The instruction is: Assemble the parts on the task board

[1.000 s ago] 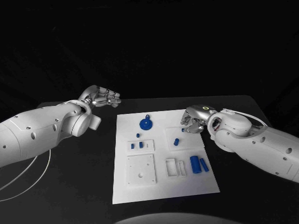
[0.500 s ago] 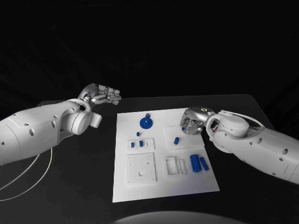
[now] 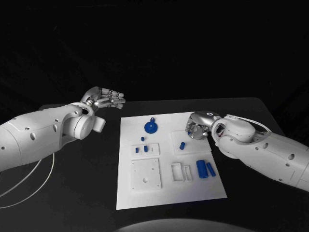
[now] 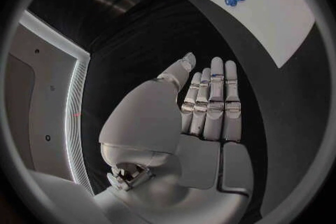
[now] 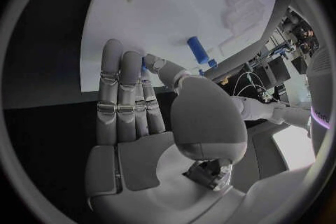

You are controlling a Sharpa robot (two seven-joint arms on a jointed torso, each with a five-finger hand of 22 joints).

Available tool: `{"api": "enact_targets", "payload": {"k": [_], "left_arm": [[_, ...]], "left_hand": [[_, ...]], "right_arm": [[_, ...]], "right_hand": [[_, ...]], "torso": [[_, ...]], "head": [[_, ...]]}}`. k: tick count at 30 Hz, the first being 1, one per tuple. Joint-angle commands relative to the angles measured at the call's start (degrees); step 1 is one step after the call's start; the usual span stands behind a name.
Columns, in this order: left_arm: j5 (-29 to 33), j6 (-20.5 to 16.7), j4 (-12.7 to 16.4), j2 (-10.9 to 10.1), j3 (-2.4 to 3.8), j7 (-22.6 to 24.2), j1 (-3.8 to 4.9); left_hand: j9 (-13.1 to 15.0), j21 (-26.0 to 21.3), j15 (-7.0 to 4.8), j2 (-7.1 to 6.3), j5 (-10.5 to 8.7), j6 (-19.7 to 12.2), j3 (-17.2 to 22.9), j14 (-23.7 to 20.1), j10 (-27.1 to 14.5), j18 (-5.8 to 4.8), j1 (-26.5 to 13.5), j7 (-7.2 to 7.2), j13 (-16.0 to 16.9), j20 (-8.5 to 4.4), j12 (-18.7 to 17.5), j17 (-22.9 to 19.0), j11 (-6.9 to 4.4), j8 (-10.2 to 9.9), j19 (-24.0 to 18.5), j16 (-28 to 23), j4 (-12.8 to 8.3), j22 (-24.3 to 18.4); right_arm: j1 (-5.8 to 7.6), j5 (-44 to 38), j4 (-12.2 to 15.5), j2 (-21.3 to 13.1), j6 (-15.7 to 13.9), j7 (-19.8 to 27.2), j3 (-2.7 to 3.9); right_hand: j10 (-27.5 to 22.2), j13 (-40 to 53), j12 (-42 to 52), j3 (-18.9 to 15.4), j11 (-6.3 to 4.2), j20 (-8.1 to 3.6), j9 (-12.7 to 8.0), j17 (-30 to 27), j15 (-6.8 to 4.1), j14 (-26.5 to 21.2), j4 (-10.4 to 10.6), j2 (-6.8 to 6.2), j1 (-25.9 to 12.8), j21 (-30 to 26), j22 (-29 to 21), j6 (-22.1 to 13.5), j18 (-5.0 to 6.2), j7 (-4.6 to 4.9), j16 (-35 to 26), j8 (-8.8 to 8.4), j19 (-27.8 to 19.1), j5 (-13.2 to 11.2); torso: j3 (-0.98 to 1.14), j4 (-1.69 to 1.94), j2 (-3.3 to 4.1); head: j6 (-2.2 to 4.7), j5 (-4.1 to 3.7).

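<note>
Over the far right corner of the task board [image 3: 170, 193], the right hand [image 3: 196, 126] hovers by a small blue part [image 3: 190, 130], nearly shut but empty; we judge a pick is under way. The left hand [image 3: 107, 99] hovers off the board's far left corner, flat-fingered and holding nothing. We count a gear [image 3: 149, 127], a fat cylinder [image 3: 202, 169] and slimmer pegs [image 3: 211, 169] lying loose. Next, we think, comes a further closing of the right hand. Bare worktop [image 3: 78, 169] flanks the board.
</note>
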Motion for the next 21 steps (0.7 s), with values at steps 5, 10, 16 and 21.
{"api": "enact_targets", "payload": {"k": [5,10,16,21], "left_arm": [[0.61,1.23,0.0,0.1,0.07,-0.06,0.09],[0.56,1.7,-0.09,0.08,0.07,-0.2,0.09],[0.53,2.07,-0.2,0.06,0.07,-0.29,0.09],[0.52,2.21,-0.23,0.04,0.07,-0.36,0.09]], "left_hand": [[-0.04,0.14,0.05,0.53,-0.29,-0.03,-0.48,0.35,-0.46,-1.09,0.05,-0.07,0.04,0.01,0.21,0.08,-0.01,-0.13,0.33,-0.07,0.07,-0.29],[-0.05,0.09,0.15,0.38,-0.27,-0.15,-0.78,0.12,-0.5,-1.16,-0.05,-0.06,0.05,0.12,0.21,0.11,0.01,-0.15,0.23,-0.08,0.12,-0.93],[-0.05,0.09,0.15,0.38,-0.27,-0.15,-0.78,0.12,-0.5,-1.16,-0.05,-0.06,0.05,0.12,0.21,0.11,0.01,-0.15,0.23,-0.08,0.12,-0.93],[-0.05,0.19,0.14,0.44,-0.21,-0.18,-1.11,0.05,-0.53,-1.16,0.15,-0.06,0.05,0.1,0.22,0.17,0.01,-0.15,0.51,0.04,0.04,-2.33]], "right_arm": [[-0.32,-0.12,-0.31,0.44,1.18,-0.07,-0.57],[-0.32,-0.04,-0.33,0.49,1.48,-0.17,-0.68],[-0.33,-0.94,-0.27,0.58,1.44,-1.02,-0.77],[-0.34,-2.64,-0.2,0.66,0.73,-2.5,-0.79]], "right_hand": [[0.43,-0.07,-0.12,-0.74,-0.06,0.09,0.09,0.33,-0.24,0.02,0.39,0.03,-0.26,-0.29,0.4,0.51,0.97,-0.1,0.37,-0.02,-0.2,-0.79],[0.34,-0.08,-0.11,-1.76,-0.03,0.1,0.08,0.42,-0.23,0.01,0.47,-0.04,-0.27,-0.83,0.48,0.46,0.92,-0.1,0.28,-0.02,0.01,-0.16],[2.09,-0.02,-0.05,0.6,-0.39,-0.36,0.2,1.1,-0.63,0.11,-0.72,0.9,0.71,-0.15,1.78,2.1,0.87,-0.3,0.98,-0.01,0.07,0.12],[4.06,0.08,-0.06,4.31,-0.86,-0.72,0.67,1.71,-0.98,0.13,-1.92,1.74,1.03,1.43,3.75,3.68,0.76,-0.76,1.94,0.04,-0.29,-2.48]], "torso": [[-0.03,0.04,0.0],[-0.05,0.04,0.0],[-0.02,0.08,0.01],[-0.04,0.08,0.01]], "head": [[-0.14,-0.08],[-0.17,-0.12],[-0.17,-0.07],[-0.29,-0.06]]}}
